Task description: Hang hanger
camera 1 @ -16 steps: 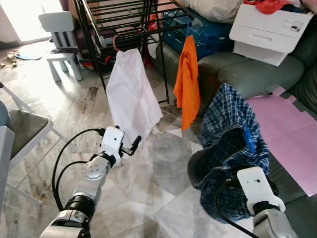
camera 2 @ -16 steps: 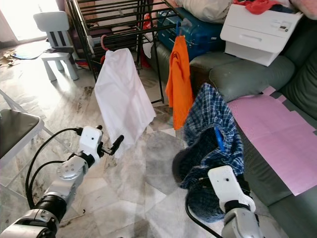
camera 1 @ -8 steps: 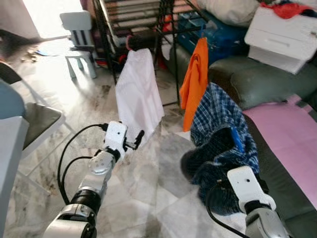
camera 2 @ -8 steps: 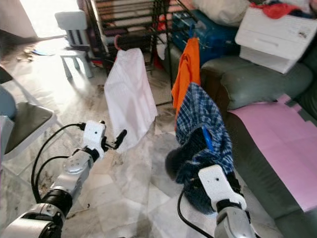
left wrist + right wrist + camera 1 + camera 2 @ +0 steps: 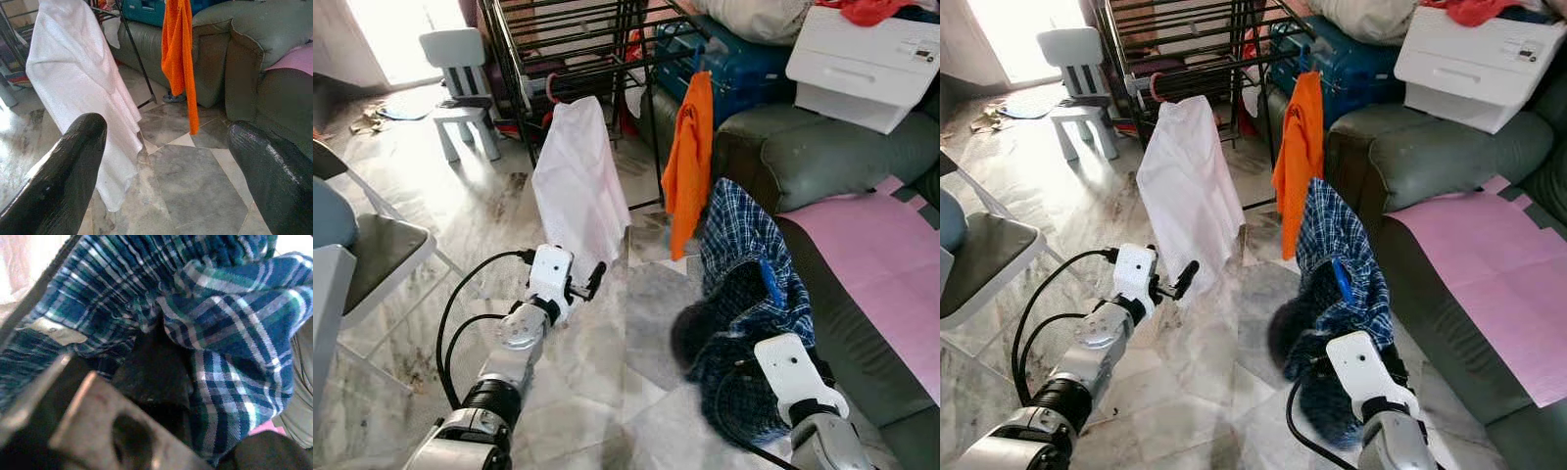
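Above right end effector (image 5: 759, 328) | plaid shirt (image 5: 754, 264) on blue hanger (image 5: 771, 285), draped over it

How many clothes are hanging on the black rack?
2: a white shirt on the rack's front left, an orange shirt at its right corner. More may hide behind.

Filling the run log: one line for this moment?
right gripper: holds plaid shirt | left gripper: jaws open, empty | rack: white shirt, orange shirt hanging
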Available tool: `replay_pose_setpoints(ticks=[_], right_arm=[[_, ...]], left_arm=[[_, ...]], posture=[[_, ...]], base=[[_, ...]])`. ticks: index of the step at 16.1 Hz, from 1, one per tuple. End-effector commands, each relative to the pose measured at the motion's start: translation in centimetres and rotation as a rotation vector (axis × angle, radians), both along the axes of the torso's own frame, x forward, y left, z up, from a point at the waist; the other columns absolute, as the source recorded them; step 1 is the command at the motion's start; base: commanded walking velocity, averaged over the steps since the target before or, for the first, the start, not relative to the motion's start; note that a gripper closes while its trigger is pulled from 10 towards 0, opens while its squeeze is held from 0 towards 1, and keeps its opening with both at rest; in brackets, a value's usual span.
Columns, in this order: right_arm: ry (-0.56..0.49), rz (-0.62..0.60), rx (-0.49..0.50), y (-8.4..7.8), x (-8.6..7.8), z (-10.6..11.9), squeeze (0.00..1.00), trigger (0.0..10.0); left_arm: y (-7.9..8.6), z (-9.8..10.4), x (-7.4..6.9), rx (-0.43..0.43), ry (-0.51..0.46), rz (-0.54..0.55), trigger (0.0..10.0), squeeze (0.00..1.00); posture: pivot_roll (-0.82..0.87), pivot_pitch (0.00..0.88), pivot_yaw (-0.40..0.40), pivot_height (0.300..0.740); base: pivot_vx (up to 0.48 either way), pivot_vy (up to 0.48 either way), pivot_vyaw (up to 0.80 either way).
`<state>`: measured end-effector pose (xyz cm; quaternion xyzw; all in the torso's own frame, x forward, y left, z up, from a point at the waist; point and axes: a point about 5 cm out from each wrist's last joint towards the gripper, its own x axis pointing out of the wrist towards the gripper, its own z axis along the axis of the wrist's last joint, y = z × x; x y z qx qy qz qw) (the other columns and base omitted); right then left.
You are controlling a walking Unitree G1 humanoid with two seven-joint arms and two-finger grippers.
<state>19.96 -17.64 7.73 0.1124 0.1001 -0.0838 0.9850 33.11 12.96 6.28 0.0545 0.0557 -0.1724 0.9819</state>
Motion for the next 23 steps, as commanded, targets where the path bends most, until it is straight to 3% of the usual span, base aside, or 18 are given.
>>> replay_pose_setpoints(ticks=[1, 7, 15, 23], right_arm=[[-0.021, 0.006, 0.026, 0.74, 0.34, 0.23, 0.00, 10.0], [-0.032, 0.025, 0.038, 1.02, 0.65, 0.32, 0.00, 10.0], [-0.024, 0.043, 0.009, 1.28, 0.68, 0.20, 0.00, 10.0], [-0.031, 0.083, 0.004, 1.46, 1.12, 0.46, 0.00, 10.0]], left_arm=[[0.59, 0.18, 0.15, 0.007, -0.001, 0.028, 10.0, 0.00], [0.63, 0.80, 0.79, 0.009, -0.006, 0.036, 10.0, 0.00], [0.26, 0.45, 0.53, -0.003, 0.009, 0.027, 10.0, 0.00], [-0.15, 0.27, 0.50, 0.005, 0.020, 0.028, 10.0, 0.00]], posture=[[-0.07, 0.000, 0.067, 0.740], [-0.07, 0.000, 0.069, 0.740], [-0.07, 0.000, 0.065, 0.740], [-0.07, 0.000, 0.061, 0.740]], base=[[0.000, 0.000, 0.00], [0.274, 0.000, 0.23], [0.295, 0.000, 0.00], [0.395, 0.000, 0.43]])
